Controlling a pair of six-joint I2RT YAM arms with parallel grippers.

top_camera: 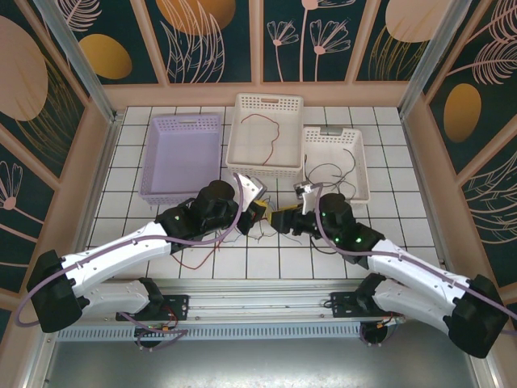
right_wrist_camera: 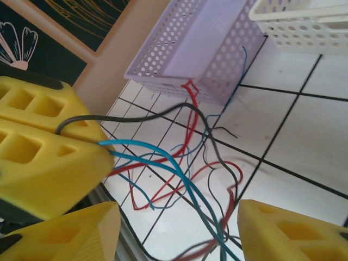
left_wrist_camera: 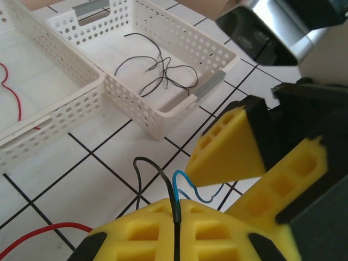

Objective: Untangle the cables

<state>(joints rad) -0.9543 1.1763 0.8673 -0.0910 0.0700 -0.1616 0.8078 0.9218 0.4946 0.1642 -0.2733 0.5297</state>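
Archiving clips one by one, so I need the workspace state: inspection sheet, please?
Surface: white tiled table; lilac basket at back left.
Job's things: red, blue, black tangle on tiles; red cable in middle basket; black cables in right basket.
Clutter: nothing seen.
Hands: left hand shut on tangle strands; right hand open astride them.
Cables: lilac arm cables along both arms.
Surroundings: floral wall panels.
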